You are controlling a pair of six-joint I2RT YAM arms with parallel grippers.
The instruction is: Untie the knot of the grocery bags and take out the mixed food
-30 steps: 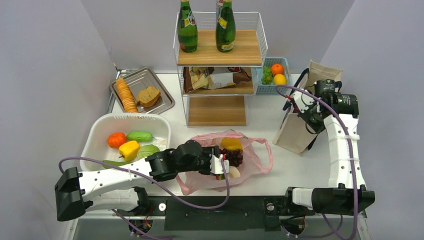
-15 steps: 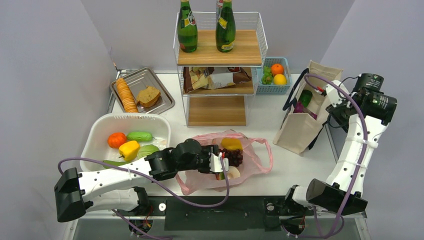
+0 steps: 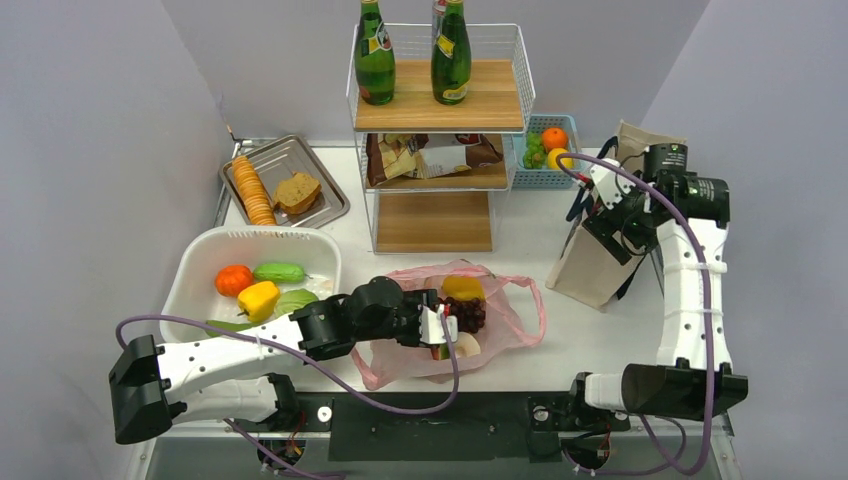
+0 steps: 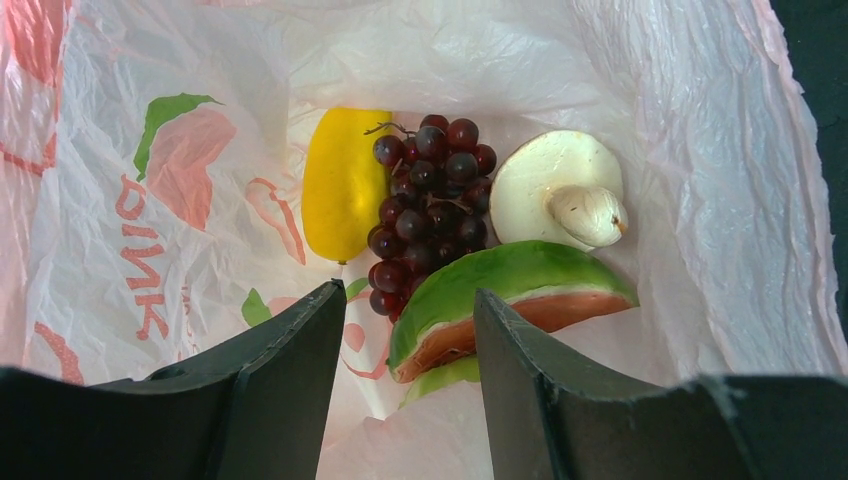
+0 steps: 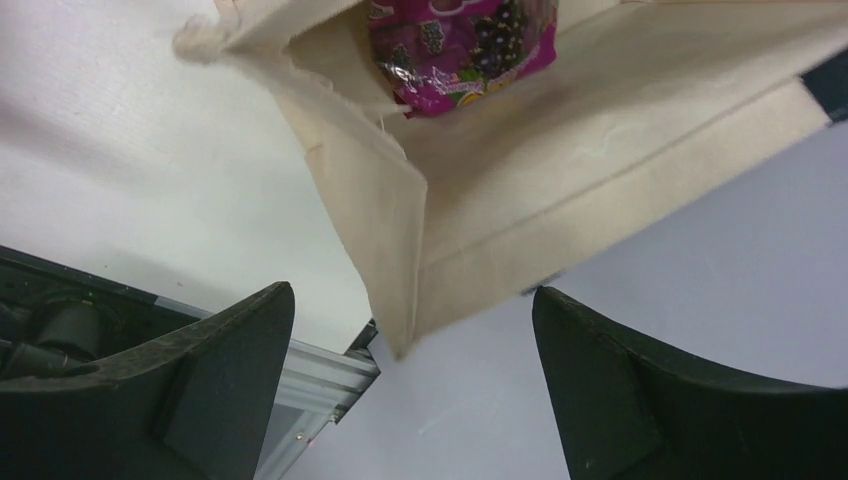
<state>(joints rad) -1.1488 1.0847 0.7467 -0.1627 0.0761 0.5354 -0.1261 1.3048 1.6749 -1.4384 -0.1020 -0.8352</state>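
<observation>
The pink grocery bag (image 3: 505,335) lies open near the table's front, and its handle loop (image 3: 527,300) hangs loose. No knot shows. Inside the bag (image 4: 130,180) are a yellow fruit (image 4: 345,180), dark grapes (image 4: 430,200), a pale mushroom (image 4: 560,185) and a watermelon slice (image 4: 510,285). My left gripper (image 4: 410,330) reaches into the bag (image 3: 440,330), open, with the slice's end just beyond its fingers. My right gripper (image 5: 412,290) stands wide open over a corner of the beige tote (image 5: 560,150), holding nothing. A purple snack packet (image 5: 460,45) sits inside the tote.
A white tub (image 3: 200,265) of vegetables stands at the left. Behind it is a metal tray (image 3: 330,200) with crackers and bread. A wire rack (image 3: 440,130) holds green bottles (image 3: 375,60). A blue fruit basket (image 3: 548,182) sits beside the tote (image 3: 590,265).
My right gripper has opened from shut. Its arm swung out to the right and came back over the tote. The left arm and the pink bag have not moved.
</observation>
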